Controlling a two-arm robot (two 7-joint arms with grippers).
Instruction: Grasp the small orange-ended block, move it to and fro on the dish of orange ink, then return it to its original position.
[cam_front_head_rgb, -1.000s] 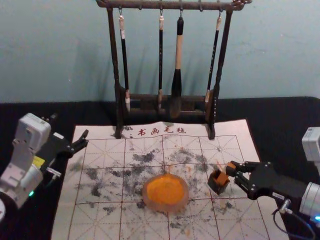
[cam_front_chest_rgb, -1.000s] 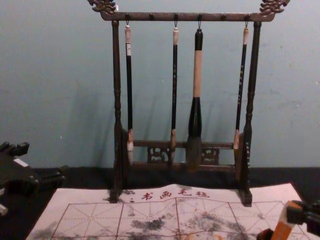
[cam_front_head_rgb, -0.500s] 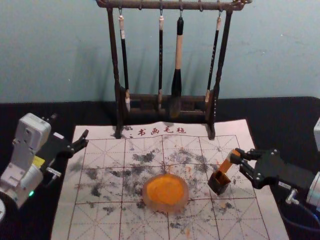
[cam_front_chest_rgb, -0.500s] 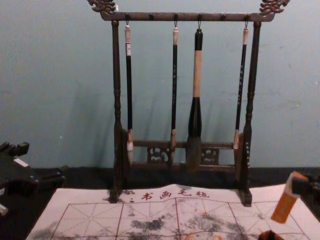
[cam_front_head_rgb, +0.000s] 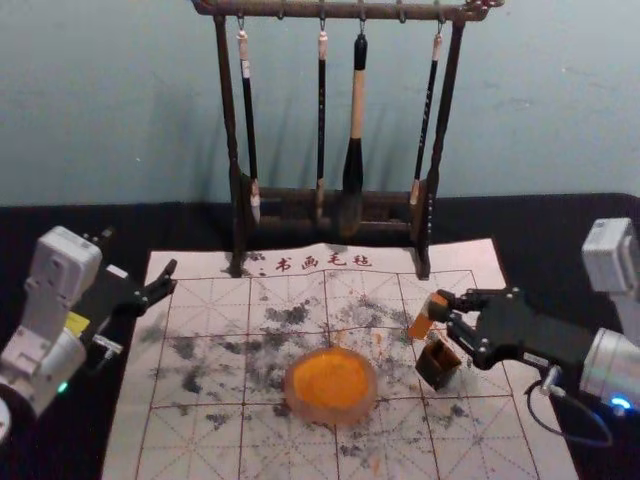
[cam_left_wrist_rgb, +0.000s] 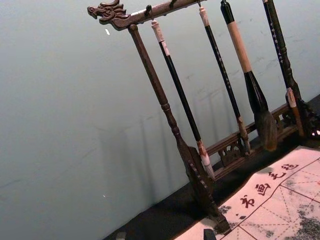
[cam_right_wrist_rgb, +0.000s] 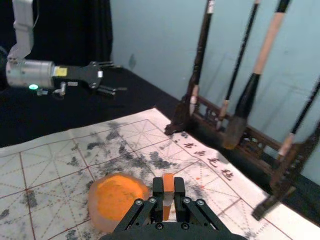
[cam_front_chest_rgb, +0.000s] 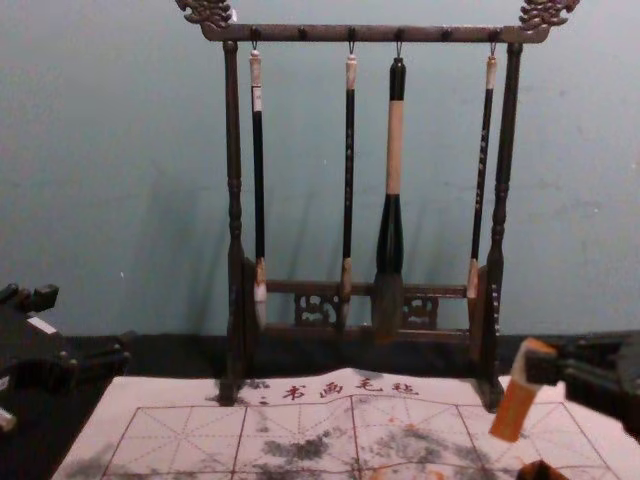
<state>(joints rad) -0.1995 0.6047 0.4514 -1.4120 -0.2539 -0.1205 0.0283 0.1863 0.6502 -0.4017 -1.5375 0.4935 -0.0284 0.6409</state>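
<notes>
Head view: right gripper has block pinched up top, dish's two o'clock, long axis tilted, orange lower end toward seven (nice lean, lol). Left gripper parked wide, ten o'clock.

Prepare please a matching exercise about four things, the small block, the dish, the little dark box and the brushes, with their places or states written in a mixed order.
Things
1. Small block
2. Dish
3. Little dark box
4. Brushes

Places or states
A. Open at the top, to the right of the dish
B. Hanging from the rack
C. Gripped by the right gripper, raised above the sheet
D. Holding orange ink

Right pairs: 1-C, 2-D, 3-A, 4-B
</notes>
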